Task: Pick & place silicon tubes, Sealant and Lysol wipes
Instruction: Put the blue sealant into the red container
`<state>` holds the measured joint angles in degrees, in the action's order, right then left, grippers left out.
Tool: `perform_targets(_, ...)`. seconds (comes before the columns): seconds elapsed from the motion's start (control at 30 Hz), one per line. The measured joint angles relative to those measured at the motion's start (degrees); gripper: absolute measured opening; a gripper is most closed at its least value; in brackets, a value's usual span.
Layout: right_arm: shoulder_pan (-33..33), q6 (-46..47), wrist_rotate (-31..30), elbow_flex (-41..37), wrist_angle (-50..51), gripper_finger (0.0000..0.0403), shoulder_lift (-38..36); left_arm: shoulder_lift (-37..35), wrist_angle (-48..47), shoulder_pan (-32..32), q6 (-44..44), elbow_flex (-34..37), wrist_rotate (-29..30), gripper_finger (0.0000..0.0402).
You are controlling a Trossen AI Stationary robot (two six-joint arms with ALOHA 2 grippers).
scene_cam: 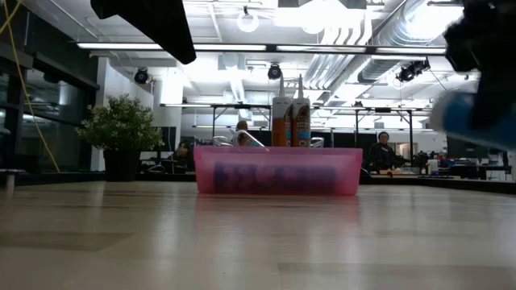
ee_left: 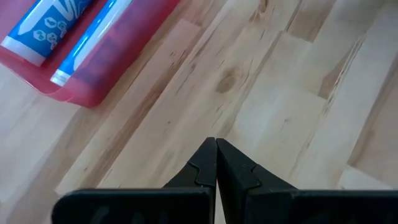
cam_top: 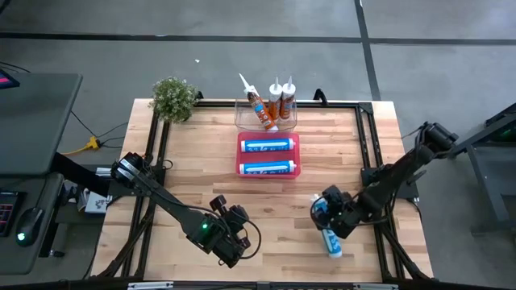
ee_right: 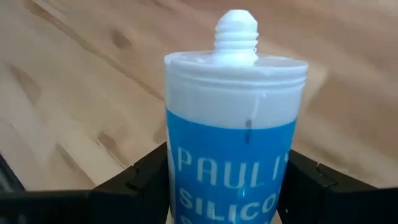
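Silicone tubes are lying in several places on the table, which is filling the lower middle of the high view. The left arm is reaching in from the left edge toward the front, and its left gripper is hanging over bare wood with the two fingers pressed together on nothing. The right arm is coming in from the right edge. Its right gripper is pinching a blue tube at the front right of the table; the fingers are sitting on both sides of the tube body, and the white threaded tip is pointing away from the wrist. In the high view the tube's lower end is sticking out below the gripper toward the front edge.

A plant is standing at the back left corner. At the middle of the table a pink tray is holding two blue tubes, lying side by side along its length. Just behind it, a clear bin is holding three orange sealant cartridges; two are standing upright and one is leaning to the left. People are sitting far behind in the room, in the low view.
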<state>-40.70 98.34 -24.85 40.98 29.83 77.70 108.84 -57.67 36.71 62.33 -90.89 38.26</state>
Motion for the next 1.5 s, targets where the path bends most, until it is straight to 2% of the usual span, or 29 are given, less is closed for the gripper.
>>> perform_targets(0.23,3.1,-15.4,-5.4,6.3,1.8,0.0212,-2.4,0.0,1.5,-0.9,4.0,0.0,-0.8,0.0)
perform_targets(0.4,6.0,-28.7,-9.5,11.9,2.1,0.0212,-4.8,0.0,5.4,-3.2,3.6,0.0,-3.1,0.0)
perform_targets(0.57,8.9,-42.9,-12.4,18.7,2.2,0.0212,-6.6,0.0,13.0,-5.5,-1.7,0.0,-5.2,0.0)
perform_targets(0.73,11.5,-54.2,-12.3,25.4,2.1,0.0212,-7.6,0.0,22.8,-8.0,-8.0,0.0,-4.3,0.0)
perform_targets(0.9,12.7,-63.2,-11.7,31.5,2.1,0.0212,-7.7,0.0,34.5,-11.4,-18.0,0.0,-3.7,0.0)
perform_targets(1.0,13.1,-67.1,-11.3,34.6,2.1,0.0212,-7.7,0.0,40.8,-13.6,-23.9,0.0,-6.7,0.0)
perform_targets(1.17,13.1,-70.7,-11.2,38.4,5.3,0.0212,-7.7,0.0,47.7,-16.9,-28.6,0.0,-10.7,0.0)
perform_targets(1.3,13.1,-70.6,-11.2,40.3,9.5,0.0212,-7.7,0.0,52.7,-18.8,-33.9,0.0,-13.7,0.0)
perform_targets(1.5,12.9,-67.8,-11.2,40.7,16.5,0.0212,-8.6,0.0,62.0,-20.8,-43.1,0.0,-23.3,0.0)
